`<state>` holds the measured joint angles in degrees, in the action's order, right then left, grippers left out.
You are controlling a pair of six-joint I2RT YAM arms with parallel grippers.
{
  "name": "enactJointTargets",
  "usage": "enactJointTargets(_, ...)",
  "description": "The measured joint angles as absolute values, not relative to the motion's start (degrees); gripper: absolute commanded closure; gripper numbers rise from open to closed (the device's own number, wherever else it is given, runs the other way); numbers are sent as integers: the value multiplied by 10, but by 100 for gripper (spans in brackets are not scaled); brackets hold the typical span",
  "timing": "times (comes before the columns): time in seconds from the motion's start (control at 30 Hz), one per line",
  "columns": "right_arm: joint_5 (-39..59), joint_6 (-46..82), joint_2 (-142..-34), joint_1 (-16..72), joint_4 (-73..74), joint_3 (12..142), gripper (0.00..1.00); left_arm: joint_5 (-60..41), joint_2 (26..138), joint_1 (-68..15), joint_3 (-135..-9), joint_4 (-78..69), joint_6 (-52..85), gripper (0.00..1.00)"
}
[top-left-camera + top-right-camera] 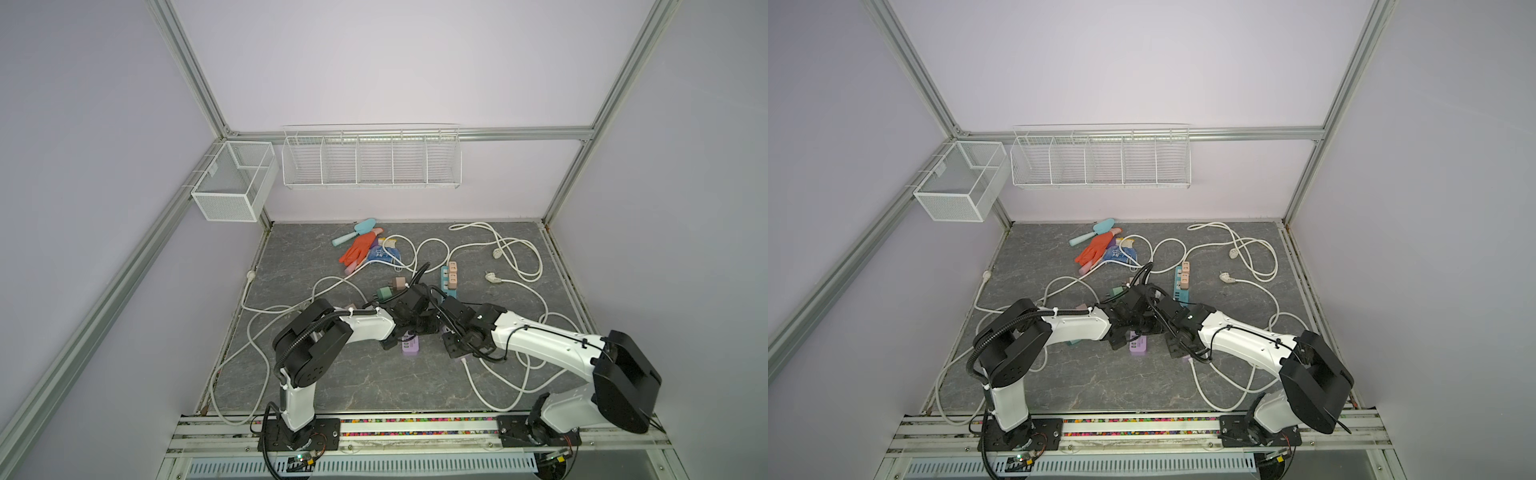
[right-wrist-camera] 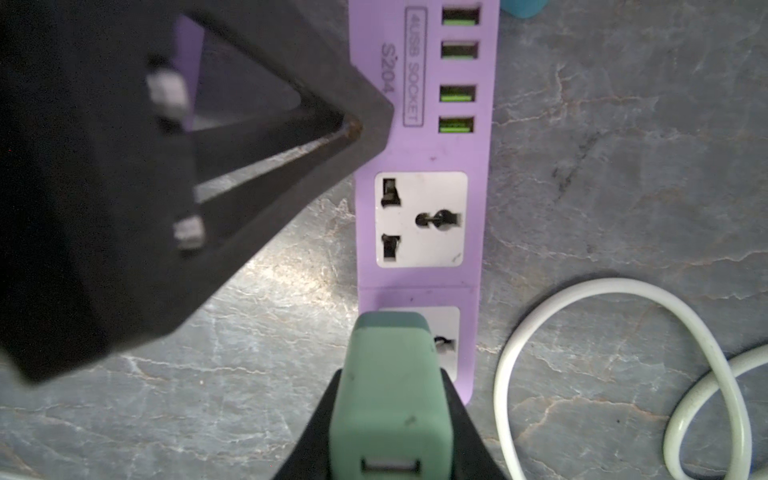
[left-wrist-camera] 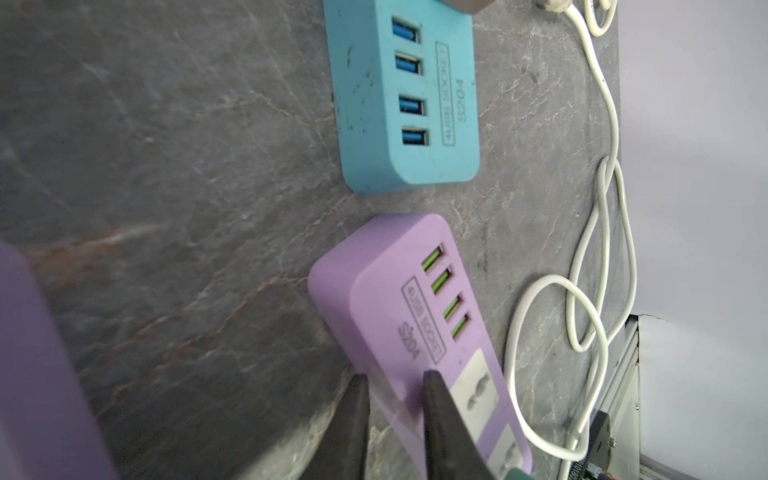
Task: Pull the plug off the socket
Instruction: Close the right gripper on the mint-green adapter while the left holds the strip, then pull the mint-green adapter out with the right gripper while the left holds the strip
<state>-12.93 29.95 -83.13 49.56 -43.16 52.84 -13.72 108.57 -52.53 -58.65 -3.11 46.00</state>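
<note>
Left claw: narrowly apart, astride the edge of the purple power strip, lower centre in both top views; grip cannot be told. Right claw: clamped on green plug at the strip's end outlet.

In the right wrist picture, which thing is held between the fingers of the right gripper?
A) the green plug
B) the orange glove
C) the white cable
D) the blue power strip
A: the right gripper has its black fingers closed on both sides of the green plug, which stands over a socket of the purple power strip.
</note>
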Motion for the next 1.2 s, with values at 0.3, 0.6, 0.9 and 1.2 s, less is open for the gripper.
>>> enactJointTargets(0.3, -158, 293, -771, 476, -441, 535, 80, -137, 1089, -525, -610, 3, 453, 76)
enactJointTargets(0.6, -112, 293, -737, 433, -425, 533, 80, -121, 1098, -526, -669, 93, 437, 74)
enactJointTargets(0.9, -54, 293, -673, 390, -394, 521, 78, -69, 1090, -526, -710, 168, 413, 74)
enactJointTargets(1.2, -3, 294, -673, 388, -343, 521, 79, 0, 936, -508, -672, 186, 402, 73)
